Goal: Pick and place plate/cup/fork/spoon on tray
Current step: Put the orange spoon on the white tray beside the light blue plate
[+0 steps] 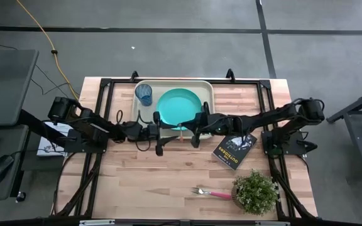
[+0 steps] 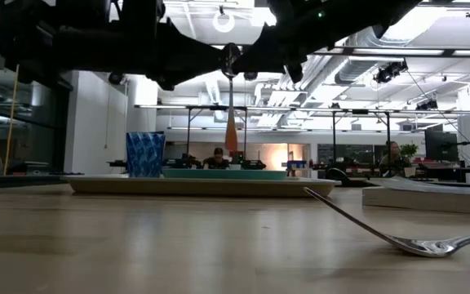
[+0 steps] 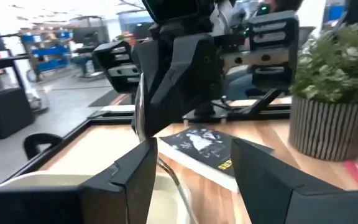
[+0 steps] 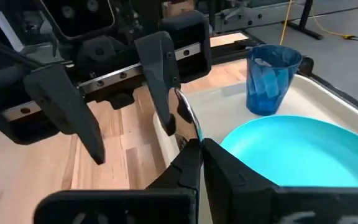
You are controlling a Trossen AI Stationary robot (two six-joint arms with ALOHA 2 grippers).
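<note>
2 end effectors meet; right end effector (image 4: 194,149) pinches spoon (image 4: 187,115)

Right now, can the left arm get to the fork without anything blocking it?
Probably yes. The fork lies alone on bare table, only the plant beside its handle. The left gripper is open by the tray, though the right gripper holds the spoon close by.

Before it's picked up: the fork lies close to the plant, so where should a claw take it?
Grip the fork by its pinkish-red handle mid-length, from straight above, closing across it. It lies flat on the table, handle end beside the plant, so a side approach looks crowded.
</note>
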